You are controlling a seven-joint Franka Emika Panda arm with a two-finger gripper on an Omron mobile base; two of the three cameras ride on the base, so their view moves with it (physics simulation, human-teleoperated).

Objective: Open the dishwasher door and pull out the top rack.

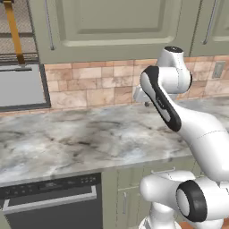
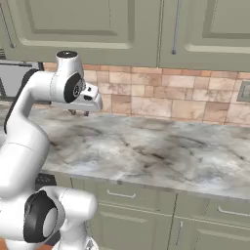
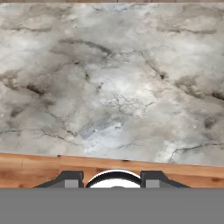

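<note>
The dishwasher door (image 1: 53, 210) is a dark panel under the counter at the lower left of the left base view. It stands shut, with its silver bar handle (image 1: 51, 200) below the black control strip (image 1: 49, 184). The top rack is hidden behind it. My gripper (image 2: 78, 112) hangs high over the marble counter, near its front edge and pointing down, well above and to the right of the door. In the hand view its fingertips (image 3: 72, 179) stand apart with nothing between them, over bare counter.
The marble counter (image 1: 89, 138) runs the full width, and its front edge overhangs the dishwasher. A stainless appliance (image 1: 22, 87) stands at the back left. Pale green upper cabinets (image 1: 120, 22) hang above, and lower drawers (image 2: 127, 195) sit to the dishwasher's right. An outlet (image 1: 218, 69) is on the backsplash.
</note>
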